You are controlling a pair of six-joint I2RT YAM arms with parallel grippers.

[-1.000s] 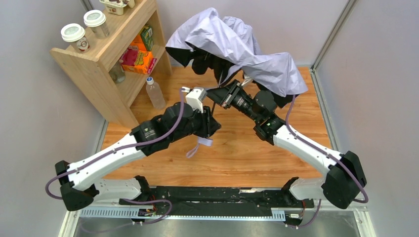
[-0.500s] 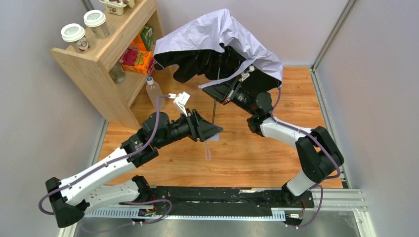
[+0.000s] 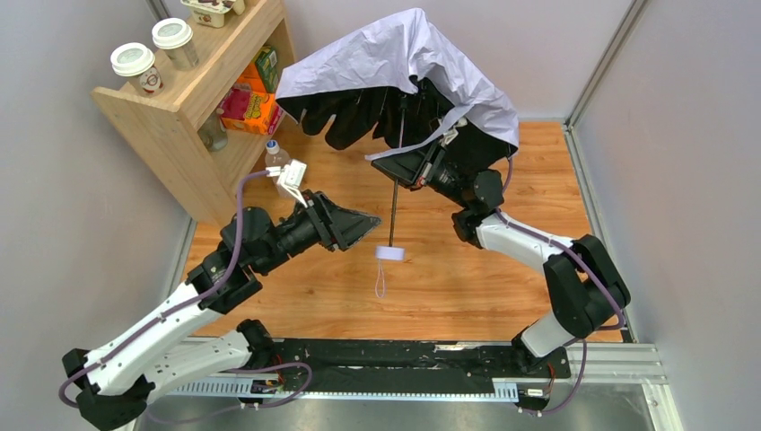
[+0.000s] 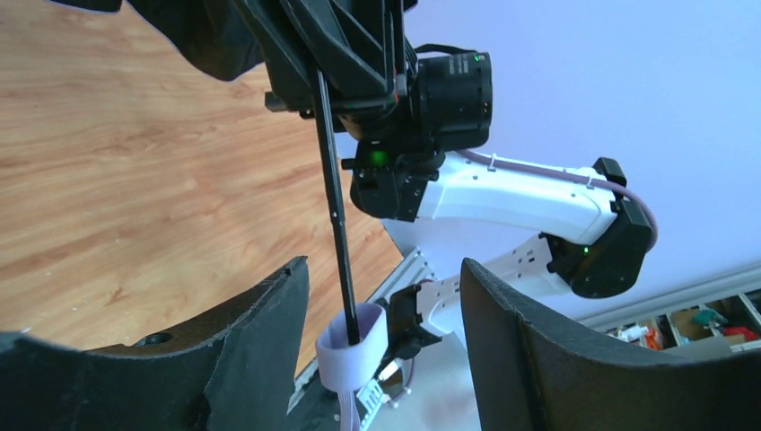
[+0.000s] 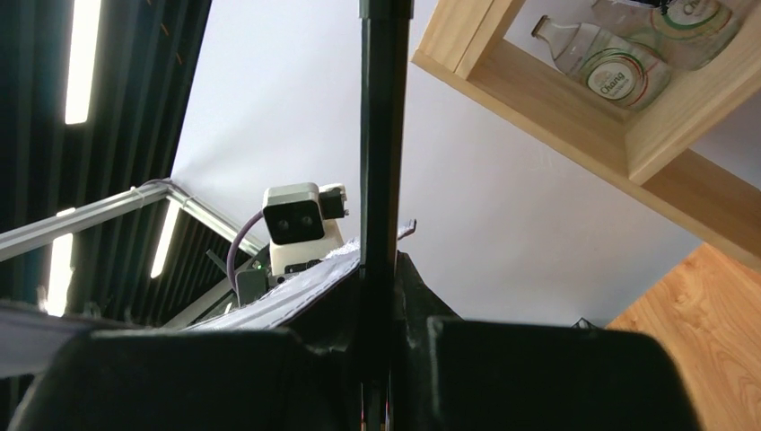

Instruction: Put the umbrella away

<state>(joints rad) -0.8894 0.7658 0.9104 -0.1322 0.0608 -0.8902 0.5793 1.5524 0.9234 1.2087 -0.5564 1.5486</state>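
Note:
The umbrella [image 3: 395, 58] hangs half open, its pale lavender canopy draped over my right arm at the back. Its thin dark shaft [image 3: 395, 202] points down to the small lavender handle [image 3: 389, 254], with the wrist strap [image 3: 380, 283] dangling below. My right gripper [image 3: 411, 168] is shut on the upper shaft [image 5: 381, 180], which runs straight up between its jaws [image 5: 381, 359]. My left gripper [image 3: 370, 224] stands open just left of the handle. In the left wrist view the handle [image 4: 352, 346] sits between the spread fingers [image 4: 386, 314], touching neither.
A wooden shelf [image 3: 193, 99] stands at the back left with two lidded cups [image 3: 135, 65] on top and snack boxes [image 3: 251, 103] inside. A plastic bottle [image 3: 276, 154] stands on the floor beside it, close to my left wrist. Grey walls enclose both sides.
My left gripper has opened, released the handle and drawn back to the left. The right arm has lifted the umbrella, so the shaft now hangs upright and the canopy sits further left.

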